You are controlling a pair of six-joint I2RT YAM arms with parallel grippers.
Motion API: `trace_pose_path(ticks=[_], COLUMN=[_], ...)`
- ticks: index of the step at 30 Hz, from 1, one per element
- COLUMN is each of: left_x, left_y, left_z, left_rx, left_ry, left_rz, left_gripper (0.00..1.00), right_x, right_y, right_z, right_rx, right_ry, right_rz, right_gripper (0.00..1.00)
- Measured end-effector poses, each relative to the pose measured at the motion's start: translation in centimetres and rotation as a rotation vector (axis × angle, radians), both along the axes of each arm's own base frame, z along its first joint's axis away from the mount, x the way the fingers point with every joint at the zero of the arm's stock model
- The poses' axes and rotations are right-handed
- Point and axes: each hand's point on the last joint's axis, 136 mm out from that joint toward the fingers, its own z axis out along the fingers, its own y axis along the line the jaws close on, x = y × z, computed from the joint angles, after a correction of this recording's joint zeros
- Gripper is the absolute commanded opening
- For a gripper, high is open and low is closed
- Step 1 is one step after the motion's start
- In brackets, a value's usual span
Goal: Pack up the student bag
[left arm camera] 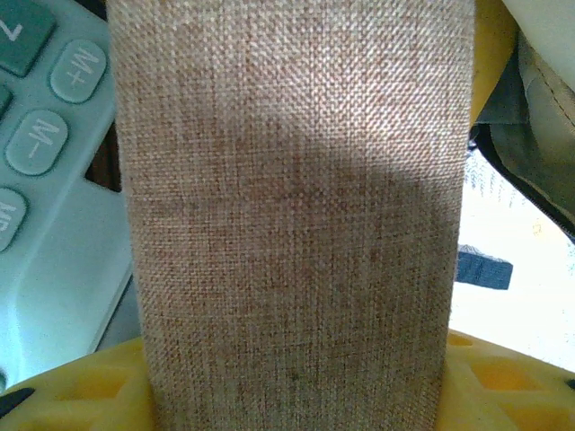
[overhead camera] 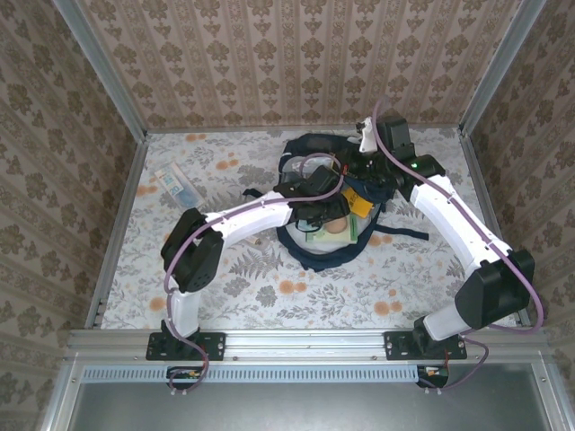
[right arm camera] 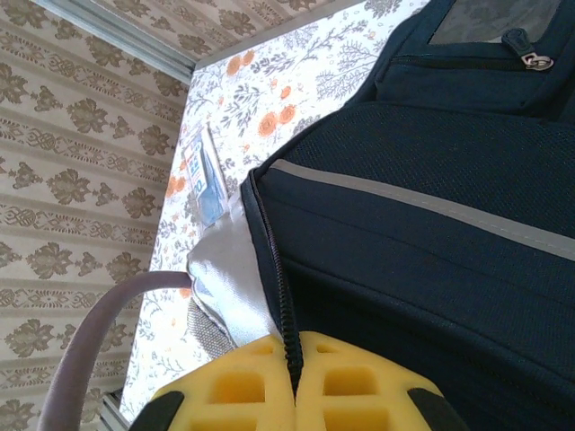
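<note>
Cloth (left arm camera: 296, 224), brown and woven, covers most beyond left end effector (left arm camera: 296, 386).

The frame edge cuts the calculator (left arm camera: 45, 180) beside the tan woven case (left arm camera: 287, 224) in my left wrist view. The student bag (right arm camera: 431, 269) runs off 3 edges in my right. The far packet (overhead camera: 177, 187) is too small to read.

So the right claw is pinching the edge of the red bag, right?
Not quite, the bag isn't red. The student bag is dark navy. The right wrist view shows this, with the right claw pinching its edge.
</note>
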Motion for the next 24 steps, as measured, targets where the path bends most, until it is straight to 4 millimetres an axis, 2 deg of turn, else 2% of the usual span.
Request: trace_pose_path(ticks=[5,8,13,16,18,21,24], left_x=[0.4,0.8,2.8,3.7,4.1,4.8,4.8], left_y=[1.5,3.4,7.3,9.1,9.7,9.7,9.5], left_z=[-0.4,0.1,0.5,-0.1,-0.2,-0.3,-0.4], left_rx=[0.062,0.097,0.144,0.171,0.184,0.197,0.208], left_ry=[-0.014,-0.02,-0.016,-0.001,0.005,-0.002,-0.009], left_rz=[-0.031,-0.04,-0.006,0.003,0.0,-0.019,-0.036], left_gripper=[0.52,0.52,0.54,0.66,0.8,0.87,0.89], right_x=[0.2,0.2,0.2,0.2,0.3,0.3,0.3], right_y=[-0.2,-0.1,0.1,0.2,0.2,0.2,0.2], right_z=[0.1,0.2,0.4,0.6,0.7,0.8,0.8], right_rx=[0.003,0.008,0.02,0.026,0.029,0.032,0.032], right_ry=[-0.004,-0.009,-0.013,-0.017,-0.021,-0.025,-0.026], right_rz=[-0.005,-0.001,0.011,0.014,0.015,0.015,0.015], right_gripper=[0.0,0.0,0.0,0.0,0.0,0.0,0.0])
